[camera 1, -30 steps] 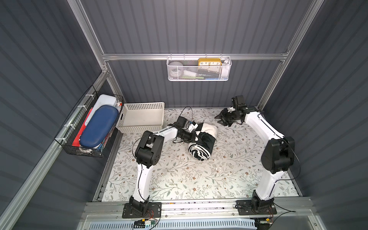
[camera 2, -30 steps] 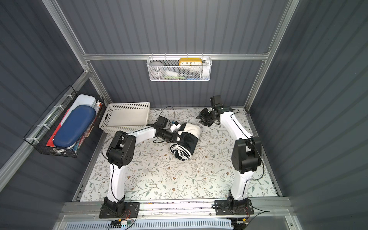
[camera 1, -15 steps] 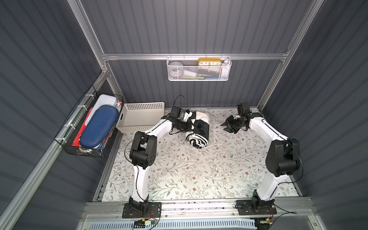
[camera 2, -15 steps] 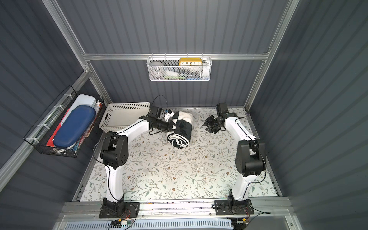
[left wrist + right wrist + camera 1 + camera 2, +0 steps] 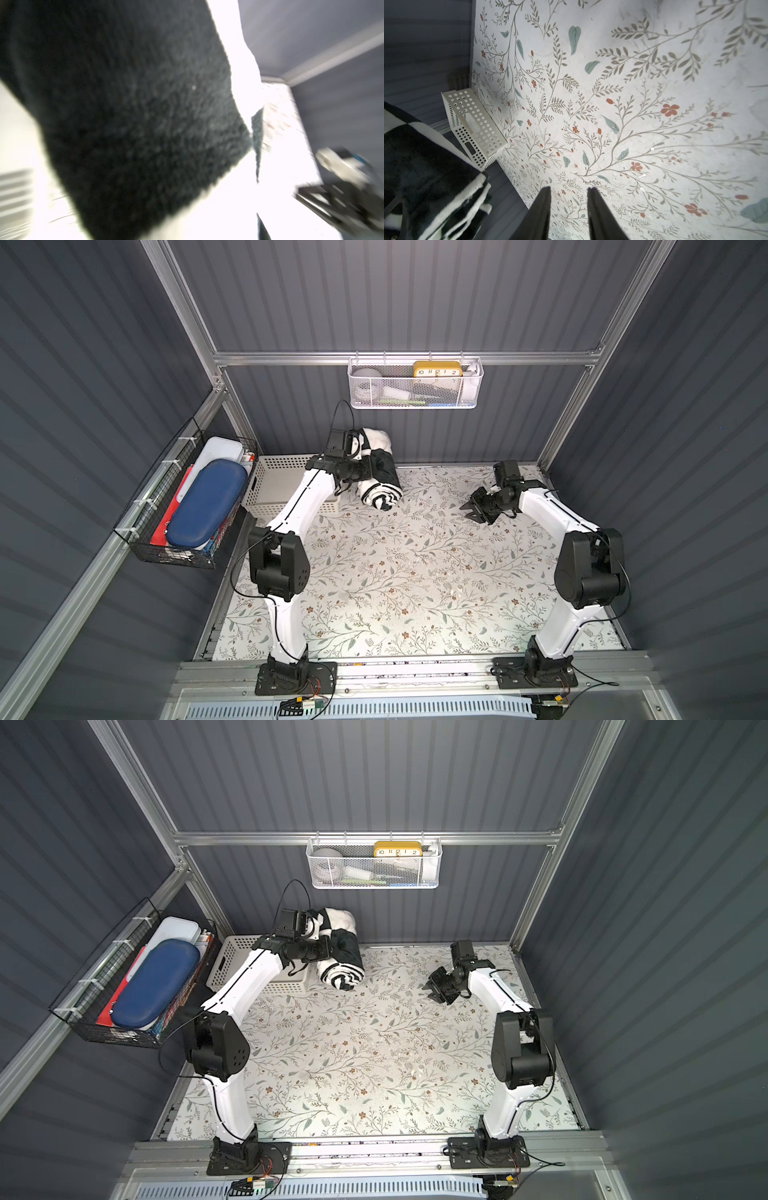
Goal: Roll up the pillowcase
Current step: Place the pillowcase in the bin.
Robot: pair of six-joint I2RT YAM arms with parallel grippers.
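The pillowcase is rolled into a thick bundle of black and cream squares. It is held up in the air over the back of the table, just beside the cream perforated basket. In both top views the bundle runs lengthwise toward the back wall. Its spiral end faces the front and its far end shows against the wall, as it is lifted off the table.

The left hand presses into the side of the bundle and grips it, its fingers buried in the plush. In the left wrist view, black pile of the pillowcase fills most of the blurred picture.

The right hand is well apart from the bundle, low over the bare floral table on the right. In the right wrist view its two dark fingers stand a narrow gap apart with nothing between them. That view also shows the pillowcase off to one side, in front of the basket.
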